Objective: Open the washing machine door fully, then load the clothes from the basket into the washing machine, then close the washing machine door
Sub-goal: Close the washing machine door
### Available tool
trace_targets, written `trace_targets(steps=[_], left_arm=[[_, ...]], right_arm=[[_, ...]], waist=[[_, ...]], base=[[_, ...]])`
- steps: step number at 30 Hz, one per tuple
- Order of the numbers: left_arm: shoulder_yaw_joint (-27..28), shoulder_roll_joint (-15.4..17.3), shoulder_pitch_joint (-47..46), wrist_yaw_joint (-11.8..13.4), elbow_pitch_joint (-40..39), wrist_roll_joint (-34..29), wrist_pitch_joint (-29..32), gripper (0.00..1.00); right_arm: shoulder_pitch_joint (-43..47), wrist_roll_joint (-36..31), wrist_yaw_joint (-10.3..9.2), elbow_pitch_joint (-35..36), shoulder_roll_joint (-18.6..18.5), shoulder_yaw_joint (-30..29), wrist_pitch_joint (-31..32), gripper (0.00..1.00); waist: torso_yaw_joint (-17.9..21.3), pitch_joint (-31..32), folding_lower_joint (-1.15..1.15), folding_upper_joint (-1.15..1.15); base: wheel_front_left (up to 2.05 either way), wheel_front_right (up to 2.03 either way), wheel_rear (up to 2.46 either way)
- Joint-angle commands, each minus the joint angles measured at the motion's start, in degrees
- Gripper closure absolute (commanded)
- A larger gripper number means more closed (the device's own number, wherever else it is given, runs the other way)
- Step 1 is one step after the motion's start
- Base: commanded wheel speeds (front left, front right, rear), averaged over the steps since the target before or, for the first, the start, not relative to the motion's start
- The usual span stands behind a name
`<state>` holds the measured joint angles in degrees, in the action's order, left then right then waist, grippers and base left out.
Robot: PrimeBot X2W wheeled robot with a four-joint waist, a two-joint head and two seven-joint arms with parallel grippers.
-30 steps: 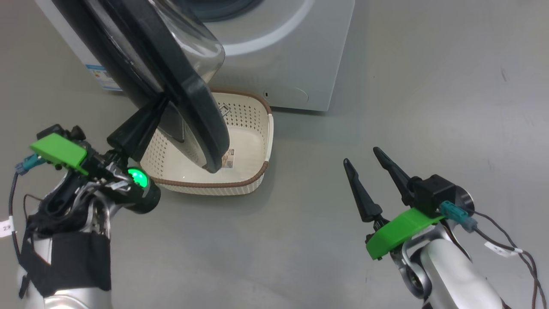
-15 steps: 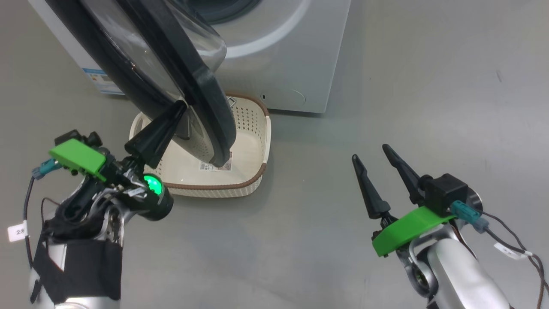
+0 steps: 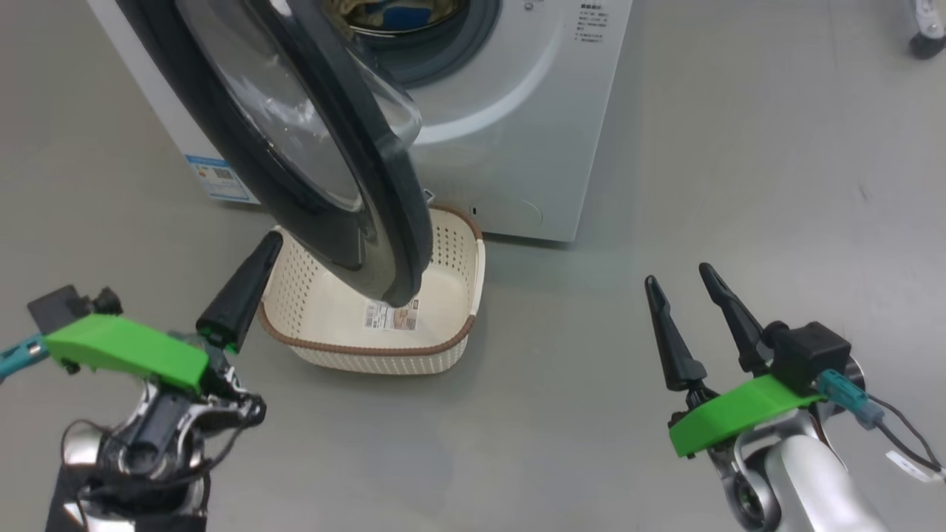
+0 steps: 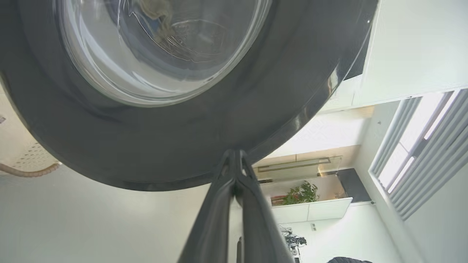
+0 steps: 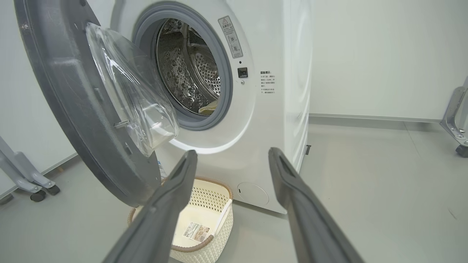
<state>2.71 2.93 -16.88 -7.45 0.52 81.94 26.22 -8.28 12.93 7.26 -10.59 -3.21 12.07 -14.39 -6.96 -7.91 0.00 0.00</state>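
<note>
Grey floor [image 3: 739, 185] carries the washing machine [image 3: 517, 148] at twelve o'clock, clothes [image 3: 399, 13] already in its drum [image 5: 190, 73], the basket [image 3: 369, 347] empty beneath. Closing is in hand: the washing machine door [image 3: 388, 214] hangs half open. Left tool [image 3: 262, 255], pinched shut and empty, points at its outer rim from seven o'clock; right tool [image 3: 678, 277] gapes empty. Next, probably the left tool opens and backs away from the door.

— Washing machine [image 3: 517, 125]?
— Far centre. Its door [image 3: 403, 222] stands out twd near-left.
— Basket [image 3: 384, 349]?
— On floor [image 3: 591, 428], just in front of machine, under door's lower edge.
— Clothes [image 3: 392, 13]?
— In drum [image 5: 204, 69], behind door.
— Grippers?
— Left gripper [image 3: 267, 247] just left of basket, by door's outer side; right gripper [image 3: 677, 275] near right, well apart from basket.
</note>
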Motion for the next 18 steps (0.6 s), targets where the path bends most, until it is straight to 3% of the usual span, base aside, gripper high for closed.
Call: trace_targets(steps=[1,6,10,15,18], left_arm=[[-0.58,3.22,0.78,-0.03,-3.98,-4.05,-4.64,1.00],[-10.02,10.33,4.61,-0.03,-5.18,-14.86,-22.46,1.00],[-19.49,17.28,5.79,-0.03,-0.13,-24.70,-37.03,1.00],[-23.99,19.83,5.06,-0.03,6.14,-34.09,-41.03,1.00],[-21.41,17.98,4.74,-0.03,7.92,-42.72,-41.17,1.00]], right_arm=[[-0.30,0.09,0.23,2.32,0.33,0.76,-0.61,0.00],[0.82,0.40,0.23,2.81,0.33,0.75,-0.61,0.00],[1.59,0.72,0.23,2.93,0.33,0.76,-0.61,0.00],[2.21,0.88,0.23,2.99,0.33,0.74,-0.61,0.00],[2.49,0.91,0.23,3.04,0.33,0.63,-0.61,0.00]], waist=[[-0.55,1.53,0.00,0.00],[-1.05,3.25,0.00,0.00],[-1.41,4.32,0.00,0.00],[-1.84,5.06,0.00,0.00],[-2.14,5.33,0.00,0.00]], base=[[0.00,0.00,0.00],[0.00,0.00,0.00],[0.00,0.00,0.00],[0.00,0.00,0.00],[0.00,0.00,0.00]])
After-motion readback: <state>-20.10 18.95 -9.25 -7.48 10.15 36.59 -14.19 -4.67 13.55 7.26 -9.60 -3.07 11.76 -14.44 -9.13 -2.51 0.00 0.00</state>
